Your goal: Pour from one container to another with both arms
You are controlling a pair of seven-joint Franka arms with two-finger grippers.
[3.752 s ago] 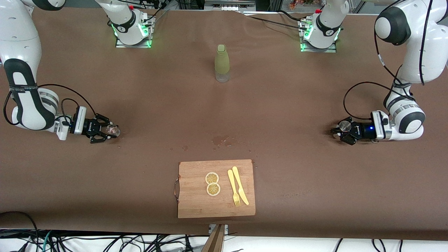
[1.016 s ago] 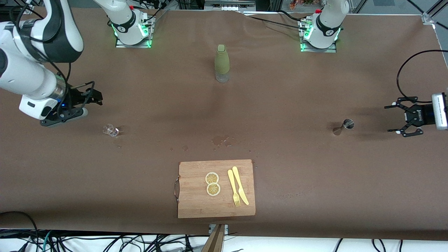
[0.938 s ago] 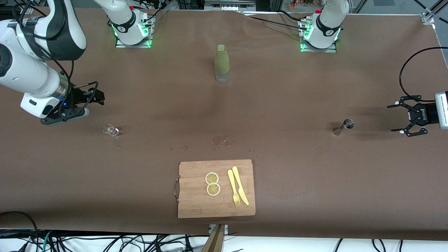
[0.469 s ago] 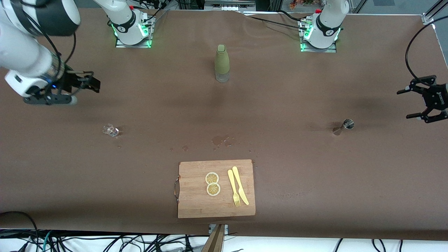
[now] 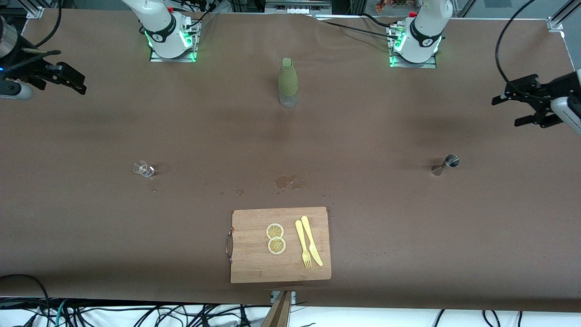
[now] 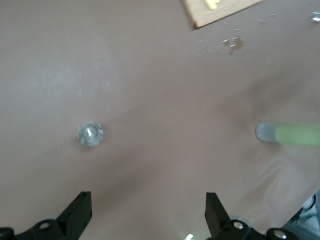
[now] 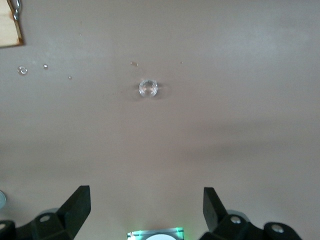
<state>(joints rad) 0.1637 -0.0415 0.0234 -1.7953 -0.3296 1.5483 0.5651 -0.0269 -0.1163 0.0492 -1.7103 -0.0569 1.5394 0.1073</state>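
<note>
My left pincer [image 5: 522, 103] hangs spread and empty over the surface's [image 5: 363, 136] edge at my left arm's end, its 2 fingers [image 6: 80, 212] wide apart, pointing mostly downward. My right pincer [image 5: 61, 78] hangs over the edge at my right arm's end, also spread and holding nothing, pointing almost straight down.

The small metal measuring cup [image 5: 445, 164] stands upright on the surface toward my left arm's end, well apart from my left pincer. The little clear glass [image 5: 144, 169] stands upright toward my right arm's end, mouth up.

A green bottle [image 5: 288, 81] stands upright between my 2 bases. Near the surface's front edge lies a wooden cutting board [image 5: 254, 263] with 2 lemon slices [image 5: 275, 238], a yellow fork [image 5: 303, 244] and a yellow knife [image 5: 312, 240]. A wet patch [image 5: 286, 181] marks the brown cloth between board and bottle. Cables [image 5: 136, 313] trail below the front edge.
</note>
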